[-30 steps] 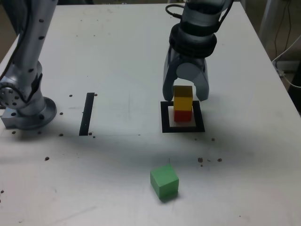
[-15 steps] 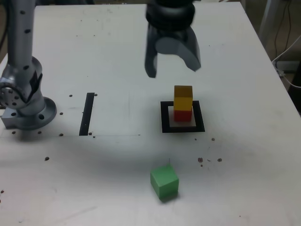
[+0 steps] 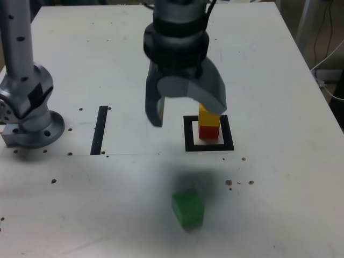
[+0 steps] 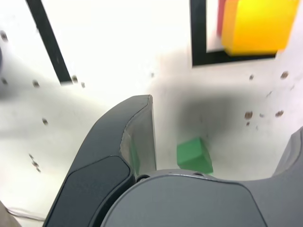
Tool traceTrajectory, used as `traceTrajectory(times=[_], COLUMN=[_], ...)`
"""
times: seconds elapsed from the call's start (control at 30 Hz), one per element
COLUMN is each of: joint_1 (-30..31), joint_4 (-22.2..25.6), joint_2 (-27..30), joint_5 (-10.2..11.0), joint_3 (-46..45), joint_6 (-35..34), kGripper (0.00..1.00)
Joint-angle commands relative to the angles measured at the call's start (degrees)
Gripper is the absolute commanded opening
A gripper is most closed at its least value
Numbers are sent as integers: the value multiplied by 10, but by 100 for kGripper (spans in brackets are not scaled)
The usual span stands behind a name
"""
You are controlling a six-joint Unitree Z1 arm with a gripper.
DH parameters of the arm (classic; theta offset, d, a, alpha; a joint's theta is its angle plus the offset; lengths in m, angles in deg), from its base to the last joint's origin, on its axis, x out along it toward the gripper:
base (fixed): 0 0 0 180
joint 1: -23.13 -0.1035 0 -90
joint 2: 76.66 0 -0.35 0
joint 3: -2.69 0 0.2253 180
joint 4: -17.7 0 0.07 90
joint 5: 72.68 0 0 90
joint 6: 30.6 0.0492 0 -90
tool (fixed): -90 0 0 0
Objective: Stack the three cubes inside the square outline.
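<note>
The yellow cube [image 3: 210,116] sits on the red cube [image 3: 208,131] inside the black square outline [image 3: 188,134], right of centre in the exterior view. The green cube [image 3: 188,208] lies alone on the table nearer the front edge, in shadow. My gripper [image 3: 186,113] hangs open and empty above the table, between the stack and the green cube, and one finger covers the yellow cube's top. In the wrist view the green cube [image 4: 194,155] shows between my open gripper [image 4: 222,120] jaws, far below. The yellow cube [image 4: 258,23], a sliver of red cube [image 4: 220,19] and the outline [image 4: 199,33] lie beyond.
A straight black strip [image 3: 100,129] is stuck to the table at the exterior view's left, also seen as the strip [image 4: 47,40] in the wrist view. The arm's base [image 3: 29,115] stands at the far left. Small dark specks dot the white table [image 3: 279,204].
My gripper opened off the yellow cube, rose, and swung from the stack toward the left and front, short of the green cube. The yellow-on-red stack stayed in the outline.
</note>
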Motion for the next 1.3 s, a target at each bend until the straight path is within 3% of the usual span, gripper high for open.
traceTrajectory(times=[0.0, 0.47, 0.83, 1.27], joint_1=[11, 71, 114, 107], joint_4=[4, -5, -32, -67], joint_2=[-6, -61, -90, -161], joint_5=[-3, -83, -112, -140], joint_3=[4, 11, 22, 46], joint_6=[-26, -134, -173, -130], kGripper=[99, 99, 99, 99])
